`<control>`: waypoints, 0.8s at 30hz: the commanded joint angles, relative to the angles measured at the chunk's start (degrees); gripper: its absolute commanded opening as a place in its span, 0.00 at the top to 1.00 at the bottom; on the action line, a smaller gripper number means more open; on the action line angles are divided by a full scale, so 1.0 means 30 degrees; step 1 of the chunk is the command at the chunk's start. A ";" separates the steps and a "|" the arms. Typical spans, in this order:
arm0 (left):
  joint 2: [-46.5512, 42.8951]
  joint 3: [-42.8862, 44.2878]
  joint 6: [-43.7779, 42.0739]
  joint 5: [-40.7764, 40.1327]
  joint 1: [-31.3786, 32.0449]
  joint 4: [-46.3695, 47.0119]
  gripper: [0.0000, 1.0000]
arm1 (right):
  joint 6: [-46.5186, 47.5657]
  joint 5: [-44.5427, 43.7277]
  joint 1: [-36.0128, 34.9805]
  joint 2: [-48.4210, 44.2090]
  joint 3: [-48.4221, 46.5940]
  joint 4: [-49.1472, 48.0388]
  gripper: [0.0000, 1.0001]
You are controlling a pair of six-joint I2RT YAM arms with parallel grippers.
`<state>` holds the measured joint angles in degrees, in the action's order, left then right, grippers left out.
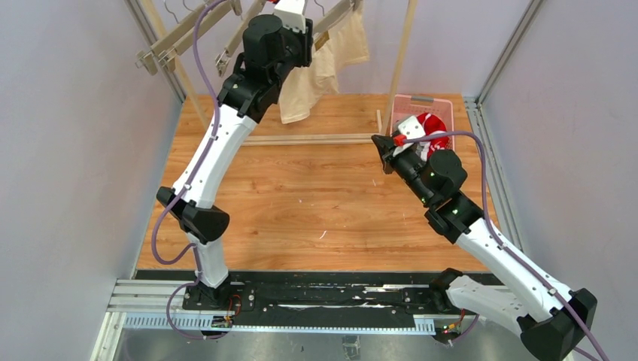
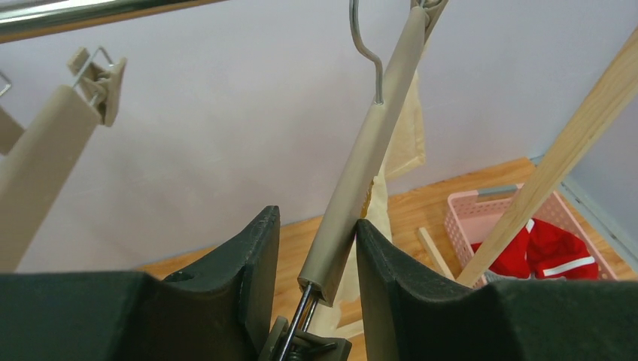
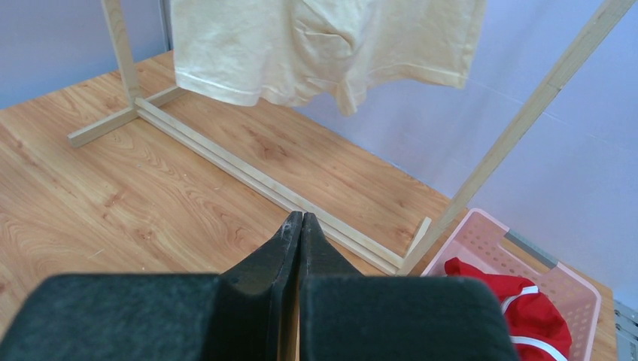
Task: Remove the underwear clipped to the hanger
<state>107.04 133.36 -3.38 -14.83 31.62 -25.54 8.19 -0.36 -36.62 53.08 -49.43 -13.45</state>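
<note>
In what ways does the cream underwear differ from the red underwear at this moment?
Colour: the cream underwear is plain and pale; the red underwear is bright with white trim. Place: the cream one hangs from a hanger; the red one lies in the pink basket. Pose: the cream one hangs spread out; the red one is crumpled. Both are soft cloth.

Your top external view looks steeply down from above and behind the near edge of the bench [image 1: 301, 203], taking in all of it up to the rack [image 1: 402, 53]. Your left wrist view sits high, close against a hanger [image 2: 361, 173], facing the back wall [image 2: 226, 135]. Your right wrist view rides low, facing across the bench toward the rack's foot. All three share the cream underwear [image 1: 323, 68] and the pink basket [image 1: 421, 98].
</note>
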 commanded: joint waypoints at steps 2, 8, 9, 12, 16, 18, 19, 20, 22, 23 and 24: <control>-0.1645 0.0161 0.0019 -0.0623 0.0037 -0.0670 0.63 | 0.0103 -0.0175 -0.0454 -0.0564 0.0241 -0.0227 1.00; -0.1256 0.0816 -0.0183 -0.0518 0.0030 -0.0877 0.34 | 0.0054 0.0065 -0.0549 -0.0779 0.0304 0.0067 0.99; -0.1056 0.1086 -0.0254 -0.0438 0.0037 -0.1016 0.32 | 0.0132 0.0073 -0.0539 -0.0813 0.0293 0.0102 0.99; -0.0644 0.1496 -0.0366 -0.0347 0.0015 -0.1277 0.30 | 0.0270 -0.0079 -0.0577 -0.0931 0.0330 0.0140 0.99; -0.0154 0.1659 -0.0718 -0.0395 0.0024 -0.1256 0.29 | 0.0368 -0.0078 -0.0577 -0.1016 0.0369 0.0149 0.99; 0.0102 0.1836 -0.0910 -0.0536 0.0016 -0.1349 0.29 | 0.0399 -0.0135 -0.0571 -0.1045 0.0388 0.0203 0.99; 0.0227 0.1909 -0.0978 -0.0645 0.0009 -0.1373 0.29 | 0.0420 -0.0117 -0.0593 -0.1052 0.0383 0.0228 0.99; 0.0338 0.1984 -0.1064 -0.0761 0.0008 -0.1387 0.29 | 0.0408 -0.0093 -0.0606 -0.1052 0.0413 0.0261 1.00; 0.0622 0.2259 -0.1145 -0.0991 0.0001 -0.1417 0.28 | 0.0379 -0.0061 -0.0608 -0.1053 0.0435 0.0270 1.00; 0.0794 0.2438 -0.1158 -0.1043 -0.0033 -0.1418 0.28 | 0.0355 -0.0056 -0.0619 -0.1012 0.0449 0.0288 0.99; 0.0969 0.2720 -0.1137 -0.1082 -0.0063 -0.1503 0.30 | 0.0349 -0.0030 -0.0632 -0.0996 0.0429 0.0318 0.99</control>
<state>108.16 137.95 -5.50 -16.51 31.62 -29.76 8.67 -0.43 -36.62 50.78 -48.88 -12.08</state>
